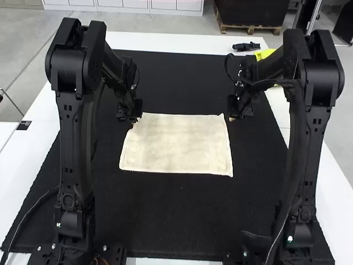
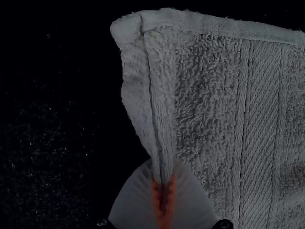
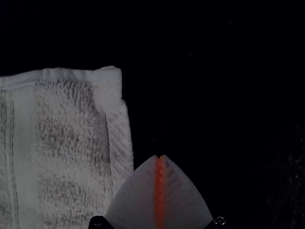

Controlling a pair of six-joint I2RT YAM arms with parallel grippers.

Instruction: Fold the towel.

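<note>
Here's the towel (image 1: 176,144), laid out low and wide in the middle of the black mat (image 1: 165,221), a pale cream rectangle with soft, faint creases across it. Its near edge is seen to run a little wider than the far one. Up close, in the left wrist view, a looped pile is shown, crossed by a flat woven band (image 2: 261,95) with slanting ribs, and a raised hem is carried along the border. The corner beyond the grip is bunched into a rounded lump, and the side edge is drawn into a narrow ridge. Whether the cloth is doubled cannot be told.

Out to the far left corner: the side edge just by it is pinched by the left gripper (image 1: 134,120), its ribbed fingers brought nearly together, the hem caught between the orange pads (image 2: 172,188).

Over at the far right corner, the right gripper (image 1: 234,117) is held just beside the towel, its fingers pressed fully together with nothing gripped; the hem there is left unheld.

Farther out, the mat is bordered by the white surface (image 1: 165,42), where a small black object (image 1: 246,46) is set beyond the mat, near something yellow (image 1: 265,53) partly hidden by the right arm (image 1: 320,72).
</note>
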